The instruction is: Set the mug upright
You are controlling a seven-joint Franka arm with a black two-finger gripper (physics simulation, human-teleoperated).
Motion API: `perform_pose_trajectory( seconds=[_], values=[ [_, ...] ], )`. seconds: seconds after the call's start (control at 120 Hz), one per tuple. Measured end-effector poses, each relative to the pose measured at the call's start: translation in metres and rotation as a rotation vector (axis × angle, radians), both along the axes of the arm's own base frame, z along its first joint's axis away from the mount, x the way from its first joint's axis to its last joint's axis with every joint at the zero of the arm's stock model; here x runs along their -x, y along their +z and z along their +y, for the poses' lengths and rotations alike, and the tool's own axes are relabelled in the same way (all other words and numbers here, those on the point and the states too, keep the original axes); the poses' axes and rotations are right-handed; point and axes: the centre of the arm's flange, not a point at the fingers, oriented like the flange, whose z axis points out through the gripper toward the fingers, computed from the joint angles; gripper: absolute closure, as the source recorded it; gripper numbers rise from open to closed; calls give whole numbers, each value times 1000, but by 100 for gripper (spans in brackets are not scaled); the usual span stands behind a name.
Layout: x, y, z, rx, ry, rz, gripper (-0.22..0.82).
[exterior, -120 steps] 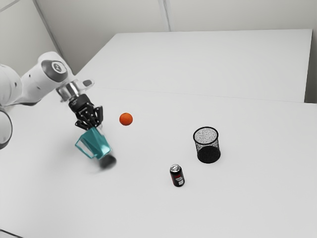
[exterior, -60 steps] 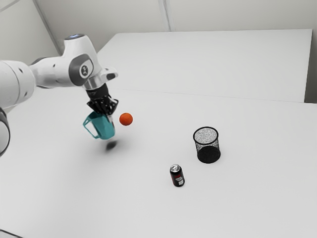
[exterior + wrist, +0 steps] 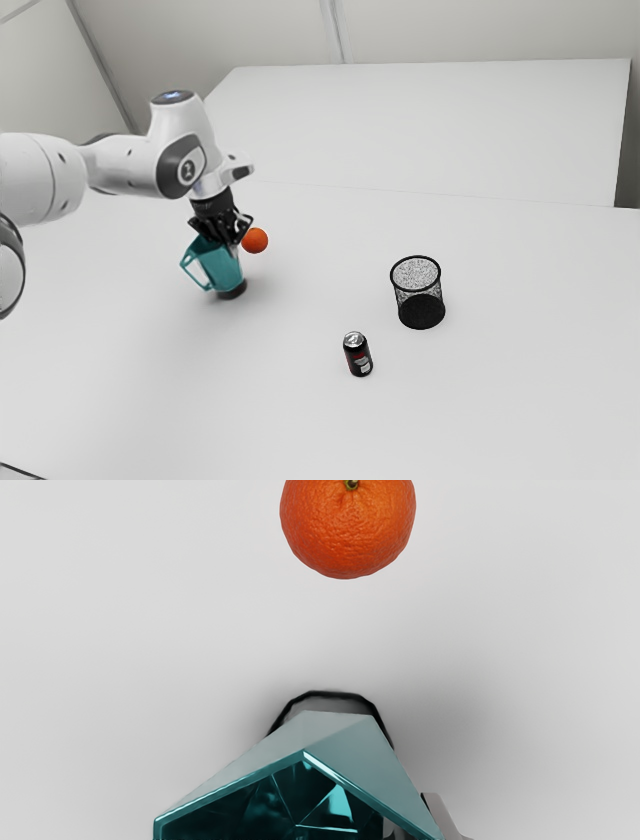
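In the exterior view the black gripper [image 3: 226, 236] points down at the teal mug [image 3: 222, 266], which stands nearly upright with a slight lean, mouth up toward the hand and handle toward the exterior view's left. A dark patch lies right under its base; whether the base touches the table cannot be told. The wrist view shows the gripper [image 3: 414, 826] shut on the wall of the mug [image 3: 350, 752], one finger inside the rim and the other outside.
An orange [image 3: 255, 240] lies close beside the gripper and mug, with a gap between orange [image 3: 347, 530] and mug in the wrist view. A black soda can [image 3: 358, 355] and a black mesh bin [image 3: 418, 292] stand farther toward the exterior view's right on the white table [image 3: 500, 400].
The hand has carried the mug toward the exterior view's right and turned it from a strong tilt to nearly upright. Lately it has come lower, and the shadow now meets the base.
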Motion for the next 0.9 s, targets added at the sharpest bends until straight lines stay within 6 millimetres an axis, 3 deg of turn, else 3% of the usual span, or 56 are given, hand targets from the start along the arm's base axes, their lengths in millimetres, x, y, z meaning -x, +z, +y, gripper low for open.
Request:
perform_pose_trajectory(
  seconds=[0.208, 0.367, 0.467, 0.608, 0.9],
  values=[
    [-3, -11, 0, 0, 33, 2, 79],
    [-3, -8, -5, 1, 36, -2, 43],
    [-1, 3, -7, -2, 38, -11, 27],
    [4, 31, -13, -9, 33, -27, 14],
    [20, 126, -49, -55, -52, -113, 3]
  ],
)
